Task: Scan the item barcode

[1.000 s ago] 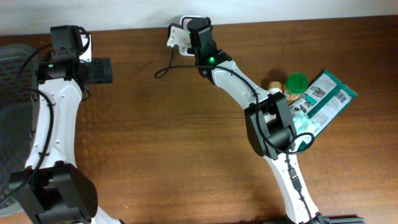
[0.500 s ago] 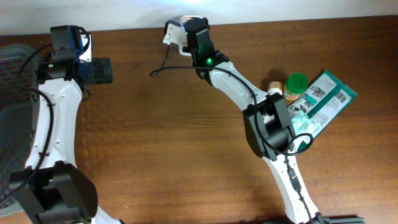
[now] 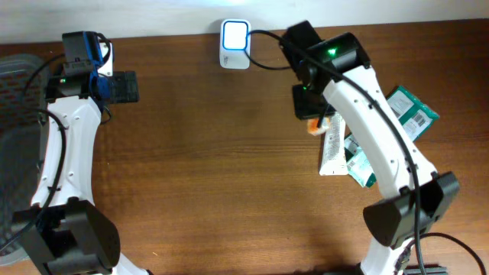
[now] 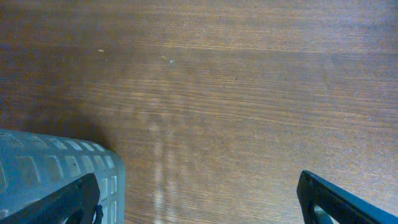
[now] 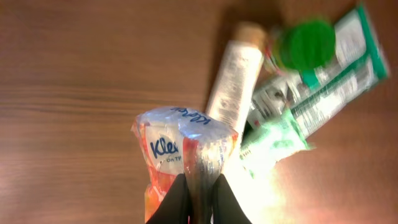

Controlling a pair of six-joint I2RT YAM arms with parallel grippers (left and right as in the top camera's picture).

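My right gripper (image 5: 199,202) is shut on the clear top edge of a Kleenex tissue pack (image 5: 177,146), orange and white, held above the table. In the overhead view that gripper (image 3: 312,116) hangs at the left side of the item pile, and a bit of the orange pack (image 3: 314,127) shows under it. The white barcode scanner (image 3: 234,34) sits at the table's back edge. Far to the left, my left gripper (image 3: 131,87) is open with nothing in it; its dark fingertips (image 4: 65,202) frame bare wood.
Under the pack lie a white tube (image 5: 234,81), a green-capped jar (image 5: 308,42) and green packets (image 5: 339,74), seen from above as the packets (image 3: 409,114) and tube (image 3: 334,145). A grey mesh basket (image 3: 15,99) stands at the left edge; its corner (image 4: 56,168) is by my left fingers.
My right arm has swung from the scanner at the back edge over to the item pile on the right and now grips the tissue pack. The left arm has not moved.
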